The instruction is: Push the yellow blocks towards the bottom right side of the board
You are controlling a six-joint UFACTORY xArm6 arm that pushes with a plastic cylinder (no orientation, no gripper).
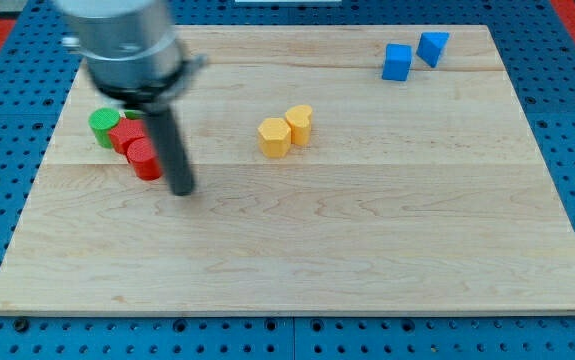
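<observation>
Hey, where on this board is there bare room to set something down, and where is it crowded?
Free: the whole strip along the view's bottom, below my tip and the two yellow blocks, and the right half under the two blue blocks. Crowded: the view's left, where the green block and red blocks cluster beside my tip.

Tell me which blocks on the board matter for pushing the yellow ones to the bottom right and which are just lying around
Part of the job:
- yellow hexagonal block
- yellow block touching it on the view's right
- my tip, well to the view's left of both

Just lying about:
- two blue blocks at the view's top right
- green cylinder
- two red blocks, just left of my tip
</observation>
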